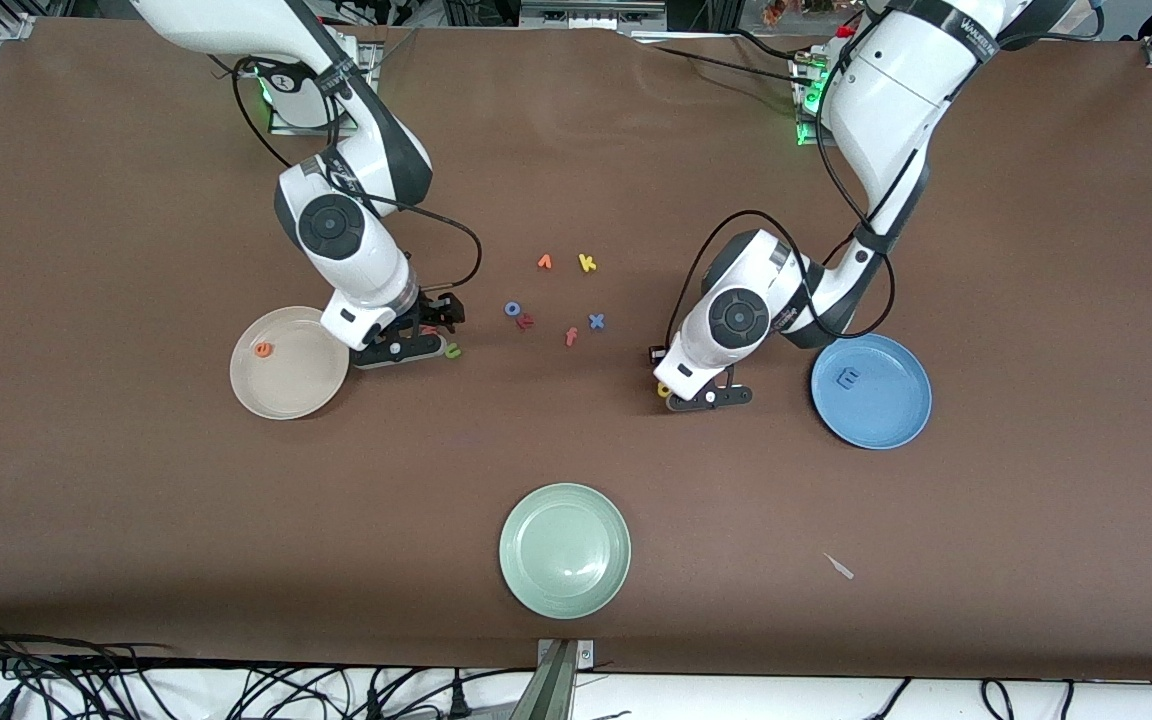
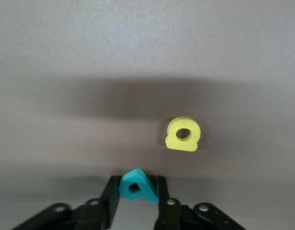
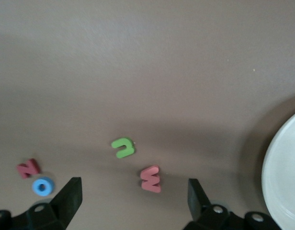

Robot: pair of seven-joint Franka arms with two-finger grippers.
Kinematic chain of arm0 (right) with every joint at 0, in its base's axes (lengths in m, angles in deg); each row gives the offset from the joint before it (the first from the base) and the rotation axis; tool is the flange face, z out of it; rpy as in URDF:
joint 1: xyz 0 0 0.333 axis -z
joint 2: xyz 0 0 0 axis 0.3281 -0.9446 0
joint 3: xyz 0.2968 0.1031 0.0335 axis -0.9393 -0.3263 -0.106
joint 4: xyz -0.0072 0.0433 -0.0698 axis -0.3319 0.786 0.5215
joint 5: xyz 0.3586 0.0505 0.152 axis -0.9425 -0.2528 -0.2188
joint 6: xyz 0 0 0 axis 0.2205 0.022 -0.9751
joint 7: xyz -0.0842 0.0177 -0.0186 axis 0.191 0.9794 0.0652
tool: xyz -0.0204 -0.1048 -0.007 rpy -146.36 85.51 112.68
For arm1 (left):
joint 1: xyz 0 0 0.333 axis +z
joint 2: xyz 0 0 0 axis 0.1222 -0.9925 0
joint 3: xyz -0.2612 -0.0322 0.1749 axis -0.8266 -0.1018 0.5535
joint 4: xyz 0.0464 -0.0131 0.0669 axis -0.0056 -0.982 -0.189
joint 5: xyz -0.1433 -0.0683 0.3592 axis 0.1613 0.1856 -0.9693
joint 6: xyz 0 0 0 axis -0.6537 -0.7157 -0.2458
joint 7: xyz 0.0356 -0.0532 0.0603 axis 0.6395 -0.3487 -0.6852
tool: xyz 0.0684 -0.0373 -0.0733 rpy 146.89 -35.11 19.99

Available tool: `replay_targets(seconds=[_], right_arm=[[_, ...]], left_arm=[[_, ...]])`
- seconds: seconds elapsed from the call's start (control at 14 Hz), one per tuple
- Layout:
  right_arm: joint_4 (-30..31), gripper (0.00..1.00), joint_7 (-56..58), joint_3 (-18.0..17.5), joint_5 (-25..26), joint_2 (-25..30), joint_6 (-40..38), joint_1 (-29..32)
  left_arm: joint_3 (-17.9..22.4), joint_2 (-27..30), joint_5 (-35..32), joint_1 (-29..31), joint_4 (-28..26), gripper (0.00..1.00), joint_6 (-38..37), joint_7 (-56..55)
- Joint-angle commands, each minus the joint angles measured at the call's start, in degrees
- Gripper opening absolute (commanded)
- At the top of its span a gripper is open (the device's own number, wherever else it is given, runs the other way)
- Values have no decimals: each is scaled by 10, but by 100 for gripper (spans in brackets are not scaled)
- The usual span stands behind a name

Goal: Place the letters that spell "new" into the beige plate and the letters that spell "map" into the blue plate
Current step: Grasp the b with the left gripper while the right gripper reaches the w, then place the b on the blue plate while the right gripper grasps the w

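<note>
Brown cloth covers the table [image 1: 136, 500] — left pincer [image 2: 136, 191] pinches the teal p [image 2: 136, 186], right pincer [image 3: 133, 191] spread wide.

**Even light overhead, wrist views soft**

You get bright, flat light in front view; glare shows on the pale green plate [image 1: 565, 550] w/ faint shadows under arms. Both wrist views look dimmer and slightly blurred. A broad dark shadow band crosses the tabletop [image 2: 90, 57] near the yellow a [image 2: 183, 134]; far cloth is out of focus.
</note>
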Motion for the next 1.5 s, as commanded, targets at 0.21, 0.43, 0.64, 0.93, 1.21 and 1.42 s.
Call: replay_targets(seconds=[0.21, 0.43, 0.64, 0.93, 1.21, 1.42], right_arm=[[14, 98, -18, -6, 20, -5, 10, -3], [39, 98, -18, -6, 20, -2, 26, -3], [68, 98, -18, -6, 20, 0, 54, -3], [108, 98, -18, -5, 23, 0, 109, -3], [111, 96, -18, -2, 54, -6, 118, -2], [111, 88, -18, 5, 76, -20, 136, -2]], left_arm=[[7, 12, -11, 13, 2, 18, -23, 47], [5, 48, -11, 63, 6, 19, -70, 117], [4, 81, -11, 122, 6, 19, -119, 207], [2, 85, -3, 214, -4, 21, -150, 340], [6, 76, -11, 238, -21, 24, -150, 420], [6, 64, -10, 273, -11, 37, -146, 508]])
